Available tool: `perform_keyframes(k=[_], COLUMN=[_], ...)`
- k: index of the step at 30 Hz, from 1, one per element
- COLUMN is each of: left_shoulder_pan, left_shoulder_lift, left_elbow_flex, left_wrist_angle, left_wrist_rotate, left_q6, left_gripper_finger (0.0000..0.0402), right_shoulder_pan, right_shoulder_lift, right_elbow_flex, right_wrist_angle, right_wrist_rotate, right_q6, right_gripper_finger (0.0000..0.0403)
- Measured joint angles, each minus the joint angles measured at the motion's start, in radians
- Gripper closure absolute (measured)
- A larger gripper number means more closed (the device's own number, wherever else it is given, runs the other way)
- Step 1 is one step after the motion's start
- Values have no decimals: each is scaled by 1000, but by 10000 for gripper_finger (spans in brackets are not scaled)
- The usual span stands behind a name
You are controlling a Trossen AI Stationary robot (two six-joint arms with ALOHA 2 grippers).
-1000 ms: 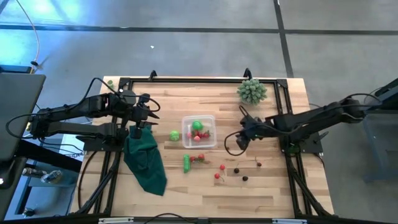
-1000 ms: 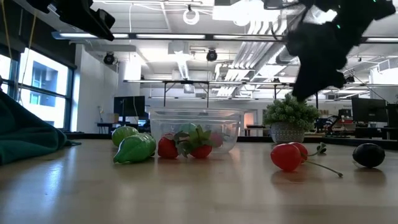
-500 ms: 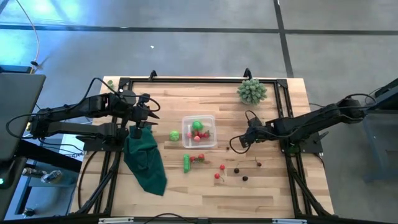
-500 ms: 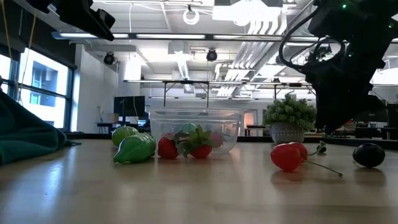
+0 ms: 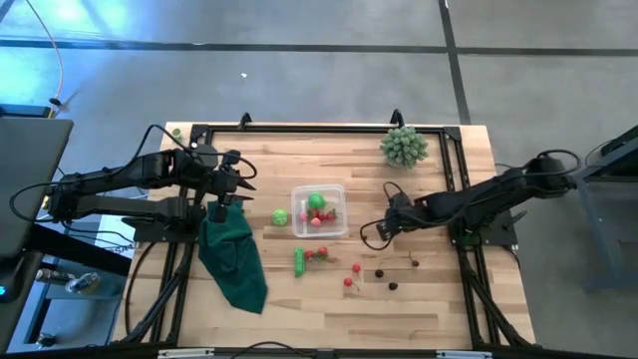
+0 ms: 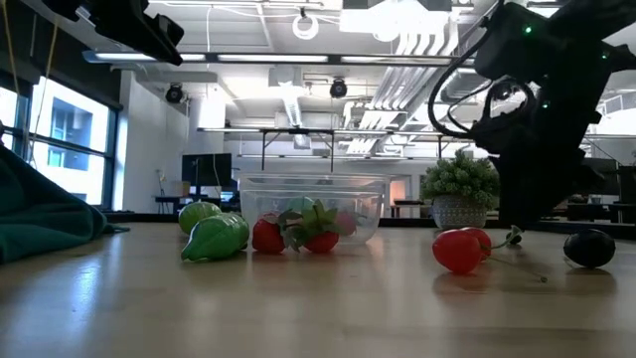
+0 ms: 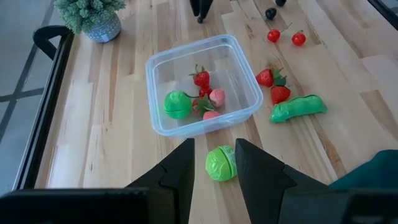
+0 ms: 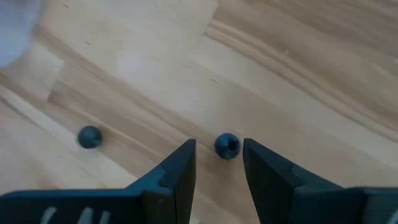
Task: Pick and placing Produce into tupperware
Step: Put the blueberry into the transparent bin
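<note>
Landmark: the small clear, square, round-cornered plastic tupperware (image 5: 319, 210) stands near the middle of the wooden counter (image 5: 439, 309); every place below is told from it.
In the tupperware: a round bright green toy fruit (image 7: 177, 104) and a few red toy strawberries (image 7: 201, 78) already lie inside.
Produce left out: a ribbed round green toy vegetable (image 5: 280, 216) sits just beside its left wall; a long green toy pod (image 5: 299, 260) and two more red strawberries (image 7: 272, 86) lie near its front wall; two red toy cherries (image 5: 353, 274) and two small dark round berries (image 8: 227, 145) lie farther off toward the front right.
Right hand: the right hand (image 5: 382, 230) hangs to the right of the tupperware, fingers narrowly parted and empty, with one dark berry showing just ahead of its fingertips.
Left hand: the left hand (image 7: 212, 163) waits well to the left of the tupperware, fingers a little apart, holding nothing.
Risk: the berry is small, round and smooth; in my judgement a finger landing off-centre would flick it rolling away instead of trapping it.
Risk: the gap looks barely wider than the berry, so an early closing may pinch air.
In the way: the second dark berry (image 8: 89, 137) and the cherries lie near; a sweep could scatter them.
Around: a pale green spiky plant in a pot (image 5: 403, 146) stands behind and right of the tupperware; a dark green cloth (image 5: 234, 257) lies to its front left.
</note>
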Motion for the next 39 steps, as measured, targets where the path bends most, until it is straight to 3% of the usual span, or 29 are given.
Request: perform_keyframes(k=[23,39], left_shoulder_pan=[0,0], left_shoulder_lift=[0,0], left_elbow_flex=[0,0], left_wrist_angle=[0,0], left_wrist_rotate=[0,0], left_q6=[0,0], left_gripper_finger=[295,295], right_shoulder_pan=[0,0], right_shoulder_lift=[90,90], right_elbow_flex=[31,31], right_wrist_angle=[-19,-20], right_wrist_rotate=[20,20], right_q6=[-37,-63], right_gripper_finger=[280,342])
